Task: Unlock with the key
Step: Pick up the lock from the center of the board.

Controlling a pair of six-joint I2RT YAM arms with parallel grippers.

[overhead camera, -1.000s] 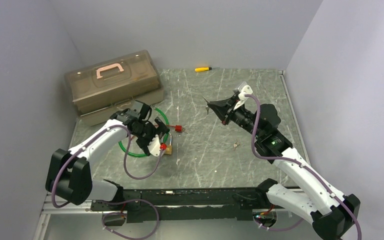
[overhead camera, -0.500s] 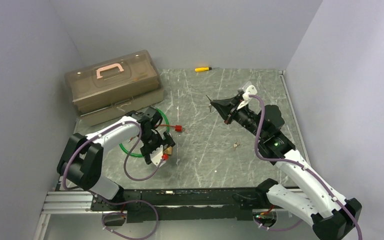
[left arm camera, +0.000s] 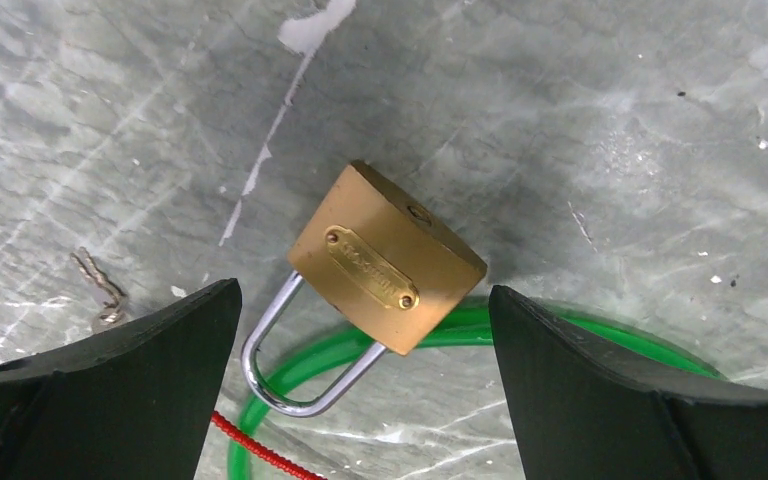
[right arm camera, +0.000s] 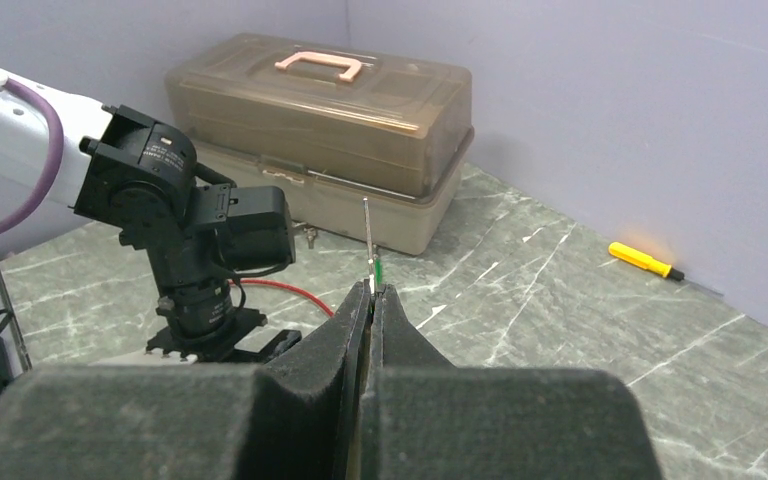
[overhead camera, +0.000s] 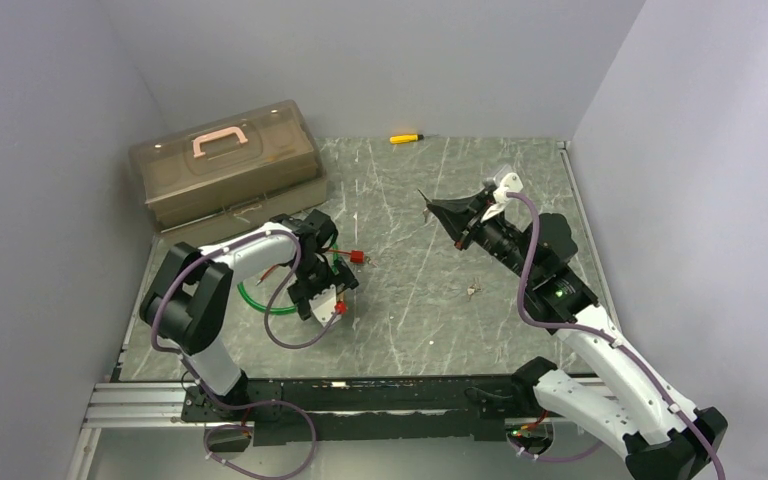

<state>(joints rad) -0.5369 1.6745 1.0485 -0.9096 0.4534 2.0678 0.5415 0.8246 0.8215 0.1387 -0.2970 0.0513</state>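
A brass padlock (left arm camera: 388, 260) lies on the marble table, its steel shackle (left arm camera: 270, 370) lying across a green cable (left arm camera: 520, 325). My left gripper (left arm camera: 365, 330) is open and points down at a slant over it, one finger on each side, not touching it. In the top view the left gripper (overhead camera: 322, 292) hides most of the padlock. My right gripper (right arm camera: 372, 292) is shut on a small key (right arm camera: 367, 235), whose blade sticks out past the fingertips. It is held in the air right of table centre (overhead camera: 430, 208), well apart from the padlock.
A brown toolbox (overhead camera: 225, 170) with a pink handle stands at the back left. A yellow screwdriver (overhead camera: 406, 138) lies at the back wall. A loose key (overhead camera: 473, 291) lies on the table near the right arm. A red cord with a tag (overhead camera: 358, 258) runs beside the green cable loop (overhead camera: 260, 303).
My left arm has folded in and its gripper has turned and settled straight over the padlock. My right gripper has drifted slightly right with the key still in it.
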